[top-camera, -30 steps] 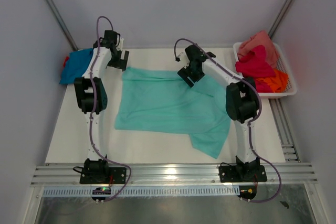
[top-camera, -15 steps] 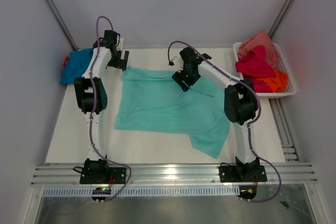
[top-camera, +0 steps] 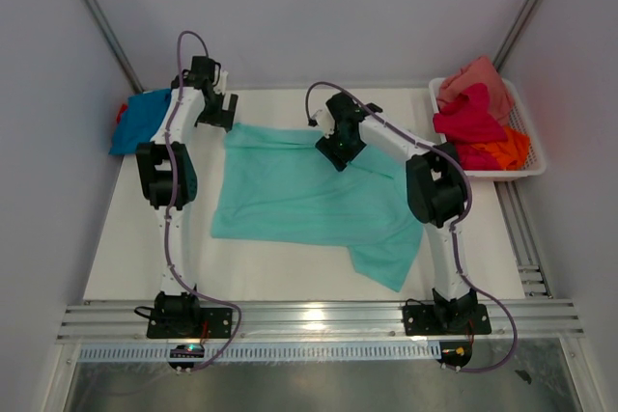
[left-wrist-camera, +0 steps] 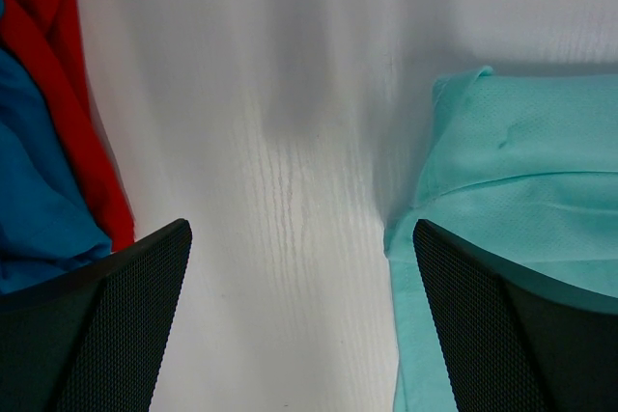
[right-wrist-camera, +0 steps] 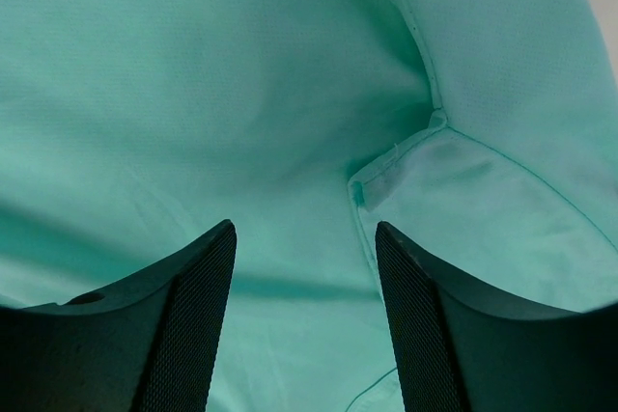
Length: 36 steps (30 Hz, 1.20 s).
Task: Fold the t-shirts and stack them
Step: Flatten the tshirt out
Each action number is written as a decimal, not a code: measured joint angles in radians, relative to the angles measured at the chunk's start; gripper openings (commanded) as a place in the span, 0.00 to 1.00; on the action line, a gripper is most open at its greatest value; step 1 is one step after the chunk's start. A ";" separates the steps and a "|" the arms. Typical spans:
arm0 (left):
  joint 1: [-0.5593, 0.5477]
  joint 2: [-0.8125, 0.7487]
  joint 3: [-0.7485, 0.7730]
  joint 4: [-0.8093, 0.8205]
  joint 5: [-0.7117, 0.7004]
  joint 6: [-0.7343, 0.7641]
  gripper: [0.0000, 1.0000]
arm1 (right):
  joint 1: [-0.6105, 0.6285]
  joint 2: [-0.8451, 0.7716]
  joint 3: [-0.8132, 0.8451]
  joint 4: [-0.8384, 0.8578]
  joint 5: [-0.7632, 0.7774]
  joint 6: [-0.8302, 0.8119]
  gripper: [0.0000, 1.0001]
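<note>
Right gripper [right-wrist-camera: 304,238] hangs, jaws apart, over the teal shirt [top-camera: 299,200]; left gripper [left-wrist-camera: 301,238] gapes wide above the bench [left-wrist-camera: 280,123].

We see a white table [top-camera: 126,258] enclosed by plain grey walls [top-camera: 319,7] (metal struts [top-camera: 97,16] run up both rear corners); an aluminium rail [top-camera: 319,319] fronts its near edge, catching a glare

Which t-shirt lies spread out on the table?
The large mint-teal cloth t-shirt; the blue cloth t-shirt is folded and those in the white mesh basket are bunched up.
</note>
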 measured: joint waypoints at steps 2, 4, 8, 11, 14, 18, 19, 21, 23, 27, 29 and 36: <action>0.000 0.000 -0.003 -0.001 0.001 0.000 0.99 | 0.000 0.006 -0.009 0.014 0.020 0.000 0.64; 0.000 0.000 -0.005 -0.001 0.004 0.000 0.99 | 0.000 0.007 -0.021 0.027 0.039 0.000 0.63; 0.000 0.000 -0.006 -0.001 0.008 -0.002 0.99 | 0.000 0.012 -0.029 0.046 0.071 0.001 0.63; 0.000 0.000 -0.006 -0.001 0.008 -0.003 0.99 | 0.000 0.019 -0.029 0.062 0.087 0.005 0.63; 0.000 0.000 -0.006 -0.001 0.008 -0.003 0.99 | 0.000 0.024 -0.029 0.071 0.093 0.011 0.62; 0.000 0.000 -0.006 -0.001 0.008 -0.003 0.99 | 0.000 0.025 -0.028 0.076 0.097 0.019 0.61; 0.000 0.000 -0.007 -0.001 0.008 -0.003 0.99 | 0.000 0.025 -0.028 0.077 0.097 0.021 0.61; 0.000 0.000 -0.007 -0.001 0.008 -0.003 0.99 | 0.000 0.027 -0.023 0.078 0.097 0.023 0.60; 0.000 0.000 -0.007 -0.001 0.009 -0.003 0.99 | 0.000 0.032 -0.015 0.079 0.097 0.025 0.60; 0.000 0.000 -0.008 -0.001 0.012 -0.004 0.99 | 0.000 0.040 0.003 0.080 0.100 0.028 0.58; 0.000 0.000 -0.008 -0.001 0.012 -0.004 0.99 | 0.000 0.042 0.007 0.082 0.101 0.030 0.58; 0.000 0.000 -0.009 -0.001 0.015 -0.005 0.99 | 0.000 0.052 0.008 0.086 0.110 0.030 0.54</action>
